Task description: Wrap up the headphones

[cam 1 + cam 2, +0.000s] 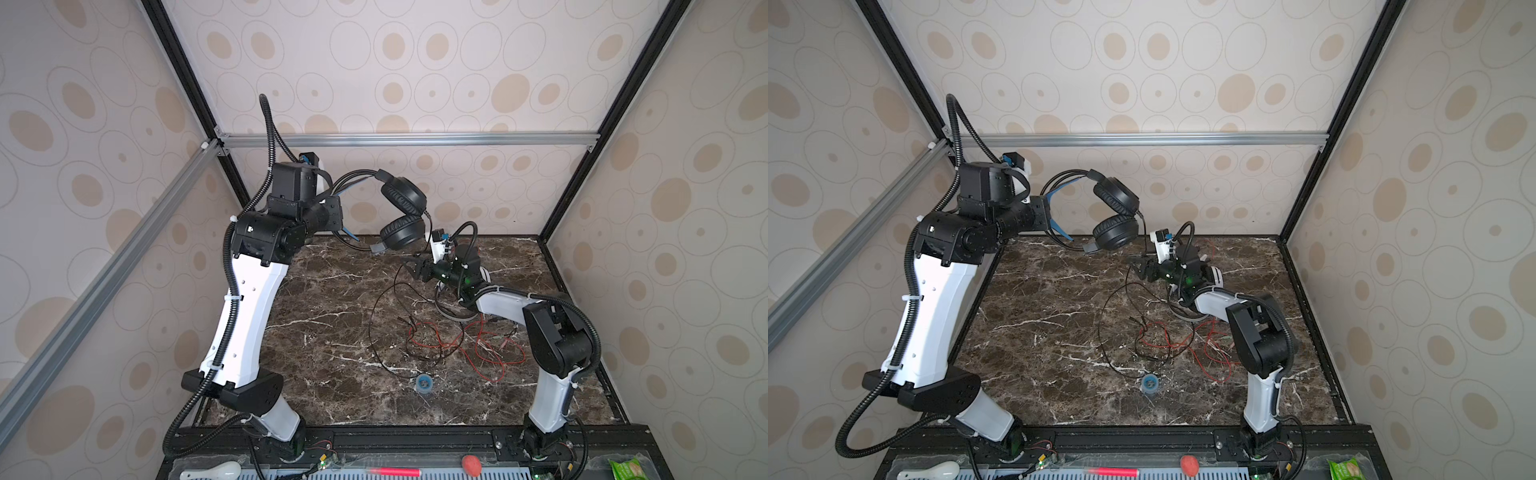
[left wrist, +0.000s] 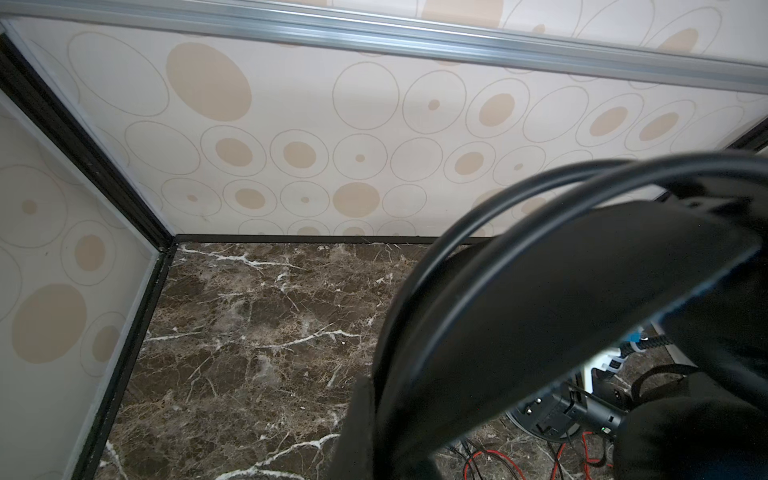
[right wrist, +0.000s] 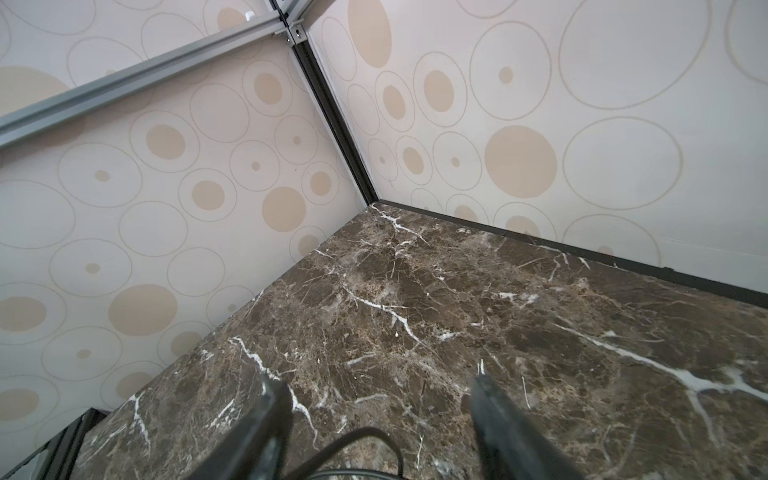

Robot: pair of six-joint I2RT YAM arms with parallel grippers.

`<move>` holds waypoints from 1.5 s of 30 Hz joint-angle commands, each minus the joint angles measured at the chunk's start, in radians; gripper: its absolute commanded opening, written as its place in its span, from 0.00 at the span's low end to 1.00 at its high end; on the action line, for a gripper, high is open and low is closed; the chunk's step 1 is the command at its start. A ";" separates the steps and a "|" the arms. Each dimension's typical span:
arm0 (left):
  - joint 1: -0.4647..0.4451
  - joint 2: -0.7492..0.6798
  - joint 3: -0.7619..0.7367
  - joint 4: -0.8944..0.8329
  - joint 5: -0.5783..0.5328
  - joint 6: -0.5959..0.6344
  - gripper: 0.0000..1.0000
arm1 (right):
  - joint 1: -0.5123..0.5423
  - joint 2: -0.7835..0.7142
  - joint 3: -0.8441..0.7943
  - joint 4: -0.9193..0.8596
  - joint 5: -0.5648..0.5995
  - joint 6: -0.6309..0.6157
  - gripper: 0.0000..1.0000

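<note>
Barely begun: L gripper (image 1: 336,214) clamps black headphones (image 1: 403,216) aloft; R gripper (image 1: 411,266) below them, jaws apart astride black cord (image 3: 365,436) (no wraps yet); white pair (image 1: 453,316) not started.

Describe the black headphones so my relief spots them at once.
From the marble table, follow the left arm up toward the back wall. The black headphones hang in mid-air from the left gripper, jaws shut on the headband. Unlike the white pair lying by the red cord, they are all black with blue inside the band.

white headphones (image 1: 451,315) mostly hidden, black pair (image 2: 561,311) blurred
</note>
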 commanded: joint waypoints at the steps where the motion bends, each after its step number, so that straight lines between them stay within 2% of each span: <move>1: 0.017 -0.021 0.012 0.114 0.044 -0.058 0.00 | -0.008 -0.027 0.009 0.031 0.004 -0.009 0.50; 5: 0.029 -0.037 -0.036 0.153 0.046 -0.064 0.00 | -0.013 -0.082 -0.018 -0.053 0.014 -0.061 0.31; 11: 0.064 -0.098 -0.145 0.231 0.046 -0.066 0.00 | -0.015 -0.194 -0.040 -0.232 0.045 -0.168 0.19; 18: 0.082 -0.118 -0.254 0.291 0.008 -0.007 0.00 | -0.015 -0.376 -0.003 -0.629 0.168 -0.376 0.00; 26: 0.094 -0.151 -0.421 0.403 -0.016 0.050 0.00 | -0.003 -0.574 0.073 -1.011 0.387 -0.571 0.00; 32: 0.094 -0.171 -0.537 0.474 0.029 0.124 0.00 | 0.112 -0.597 0.205 -1.240 0.549 -0.797 0.00; 40: 0.090 -0.194 -0.615 0.488 0.036 0.224 0.00 | 0.186 -0.567 0.369 -1.363 0.554 -0.912 0.00; 45: 0.057 -0.182 -0.639 0.480 0.023 0.291 0.00 | 0.246 -0.499 0.474 -1.444 0.582 -0.997 0.00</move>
